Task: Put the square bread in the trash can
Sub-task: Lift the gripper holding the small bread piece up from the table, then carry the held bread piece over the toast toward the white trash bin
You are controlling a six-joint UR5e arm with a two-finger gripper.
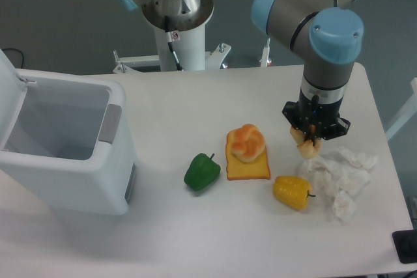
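Square bread pinched in the gripper, over the right side of the table.

The jaws are closed on the square bread [307, 146], which hangs from the gripper [311, 140] just above the crumpled white paper [339, 174]. Beside it sits a yellow pepper [293, 191]; further left a round bun [245, 142] rests on a flat orange slice [248, 163], then a green pepper [201, 172]. The trash can [78, 174] stands well apart at the table's left, lid up.

Fingers [310, 141] clamp square bread [307, 147] above table [195, 239].
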